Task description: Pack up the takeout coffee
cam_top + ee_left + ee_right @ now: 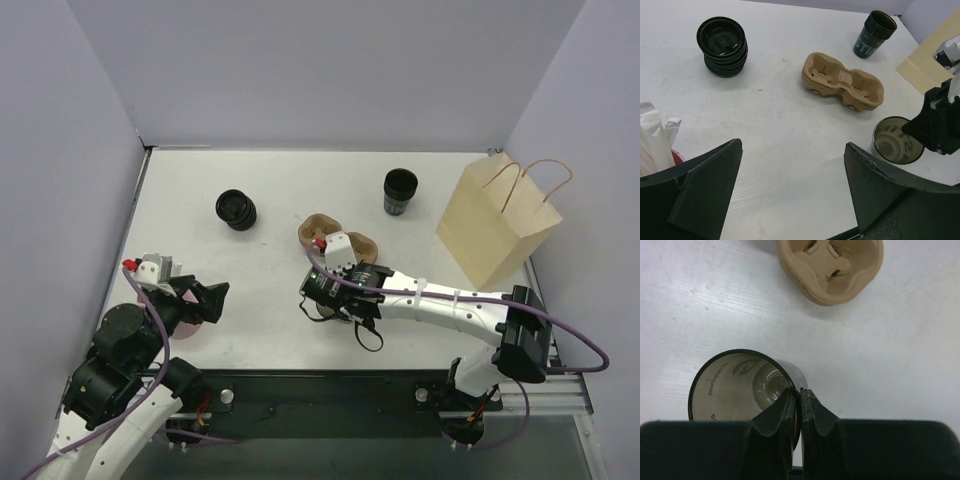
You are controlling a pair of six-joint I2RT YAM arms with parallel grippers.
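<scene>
A single black cup (735, 385) with no lid stands on the table, its pale inside showing; it also shows in the left wrist view (897, 140). No lidded cup shows in any view. My right gripper (800, 392) is shut on the cup's rim, one finger inside and one outside. In the top view the right gripper (328, 290) covers the cup. The brown pulp carrier (362, 245) lies just beyond it, both wells empty (842, 81) (832, 265). My left gripper (790, 145) is open and empty at the near left (205, 300).
A stack of loose black lids (237, 209) (722, 46) sits at the back left. A stack of lidless black cups (400, 190) (875, 34) stands at the back. A paper bag (497, 225) stands at the right. White plastic-wrapped items stand in a pink holder by the left gripper.
</scene>
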